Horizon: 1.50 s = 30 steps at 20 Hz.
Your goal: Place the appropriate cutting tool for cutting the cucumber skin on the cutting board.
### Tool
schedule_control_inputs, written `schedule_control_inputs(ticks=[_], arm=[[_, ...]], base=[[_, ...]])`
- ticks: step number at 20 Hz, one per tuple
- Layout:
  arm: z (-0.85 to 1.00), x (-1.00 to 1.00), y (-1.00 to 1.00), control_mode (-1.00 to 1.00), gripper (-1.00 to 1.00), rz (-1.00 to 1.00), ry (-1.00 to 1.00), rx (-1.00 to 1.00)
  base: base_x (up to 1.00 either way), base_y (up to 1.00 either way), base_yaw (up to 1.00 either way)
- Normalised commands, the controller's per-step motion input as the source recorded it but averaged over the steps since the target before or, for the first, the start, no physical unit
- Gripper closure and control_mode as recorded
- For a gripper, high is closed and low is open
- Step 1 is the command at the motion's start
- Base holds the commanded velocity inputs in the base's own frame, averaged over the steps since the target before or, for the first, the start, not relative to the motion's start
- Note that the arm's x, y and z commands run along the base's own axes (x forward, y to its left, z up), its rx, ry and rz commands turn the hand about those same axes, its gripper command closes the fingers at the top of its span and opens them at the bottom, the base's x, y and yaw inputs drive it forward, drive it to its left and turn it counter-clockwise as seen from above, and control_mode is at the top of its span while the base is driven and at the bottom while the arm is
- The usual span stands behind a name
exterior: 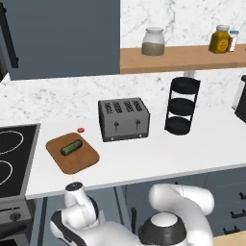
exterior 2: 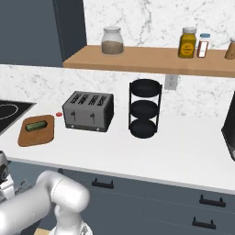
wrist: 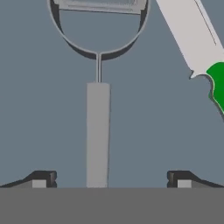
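Observation:
The pale grey peeler (wrist: 98,131) lies on a flat grey surface, its looped blade head at the top of the hand view. My gripper (wrist: 111,179) is open just above it. One dark fingertip (wrist: 43,178) stands to the left of the handle's near end and the other to its right, and neither touches it. On the white counter, the dark green cucumber (exterior: 71,147) (exterior 2: 36,124) rests on the brown cutting board (exterior: 81,161) (exterior 2: 32,136). My arm reaches down below the counter's front edge, under the board.
A knife with a white blade (wrist: 188,35) and green handle (wrist: 217,83) lies to the right of the peeler. A grey toaster (exterior: 123,119) (exterior 2: 88,110) stands beside the board, with a black tiered rack (exterior: 181,105) further right. The stove (exterior: 9,158) is on the left.

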Motion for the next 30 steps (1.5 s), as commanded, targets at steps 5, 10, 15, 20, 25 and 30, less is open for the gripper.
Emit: schedule_control_inputs(ticks=[5,10,15,20,25,30], arm=[[-0.27,0.13,0.04,-1.0,-1.0,0.0,0.0,0.0],[-0.32,0.07,0.07,-1.0,1.0,0.0,0.02,0.0],[-0.32,0.0,0.2,-1.0,1.0,0.0,0.01,0.0],[-0.17,-0.29,0.03,-1.0,1.0,0.0,-0.07,0.01],[0.39,-0.73,0.0,-1.0,1.0,-0.03,-0.08,0.05],[1.0,-0.84,0.0,-1.0,1.0,-0.03,-0.01,0.0]], base=[[0.0,0.0,0.0],[0.0,0.0,0.0],[0.0,0.0,0.0],[0.0,0.0,0.0],[0.0,0.0,0.0],[0.0,0.0,0.0]])
